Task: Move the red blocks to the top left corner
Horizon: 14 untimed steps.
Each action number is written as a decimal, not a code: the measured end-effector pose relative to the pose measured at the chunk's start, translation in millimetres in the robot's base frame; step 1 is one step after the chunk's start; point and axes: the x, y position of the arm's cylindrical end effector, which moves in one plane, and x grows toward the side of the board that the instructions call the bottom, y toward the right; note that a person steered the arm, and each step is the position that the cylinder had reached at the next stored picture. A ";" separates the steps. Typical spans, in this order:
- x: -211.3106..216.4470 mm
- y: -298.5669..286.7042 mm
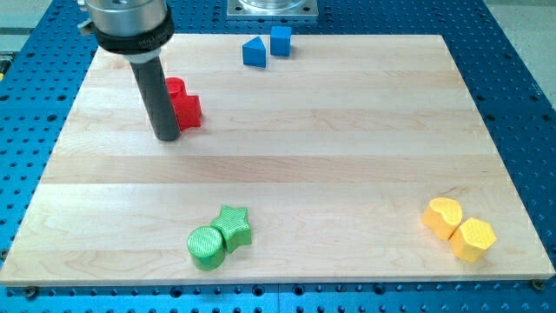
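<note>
Two red blocks sit together in the upper left part of the wooden board [287, 174]: a red cube-like block [188, 110] and a second red block [175, 87] just above it, partly hidden by the rod. My tip [167, 136] rests on the board right at the lower left of the red cube-like block, touching or nearly touching it. The dark rod rises from the tip to the view's top left.
Two blue blocks, a wedge-like one [253, 52] and a cube [280, 40], sit at the top centre. A green cylinder [206, 247] and a green star [234, 226] lie at the bottom centre. Two yellow blocks [443, 216] [473, 239] lie at the bottom right.
</note>
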 end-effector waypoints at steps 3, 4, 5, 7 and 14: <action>-81.3 15.8; -103.1 5.8; -134.9 -17.5; -141.6 -60.5; -119.5 -110.7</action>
